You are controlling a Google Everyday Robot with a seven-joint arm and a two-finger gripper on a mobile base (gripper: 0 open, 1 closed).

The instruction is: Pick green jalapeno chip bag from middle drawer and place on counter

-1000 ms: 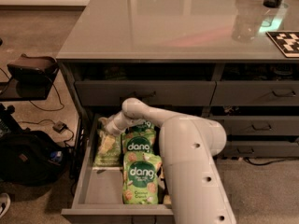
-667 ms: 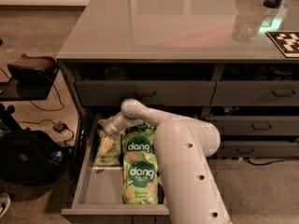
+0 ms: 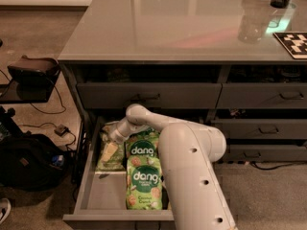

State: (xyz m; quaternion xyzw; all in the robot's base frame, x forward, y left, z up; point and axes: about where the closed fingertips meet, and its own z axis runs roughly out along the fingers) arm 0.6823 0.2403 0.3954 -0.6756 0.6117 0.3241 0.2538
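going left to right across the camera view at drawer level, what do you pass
black backpack, left wall of the middle drawer, green jalapeno chip bag, dang bags, robot arm; the gripper is over the jalapeno bag

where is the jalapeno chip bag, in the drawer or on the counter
In the drawer: the chip bag lies flat along its left side, with the gripper over the bag's upper part.

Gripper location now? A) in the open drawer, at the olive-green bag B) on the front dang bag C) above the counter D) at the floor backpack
A: the gripper sits inside the middle drawer at the green jalapeno chip bag, left of the dang bags.
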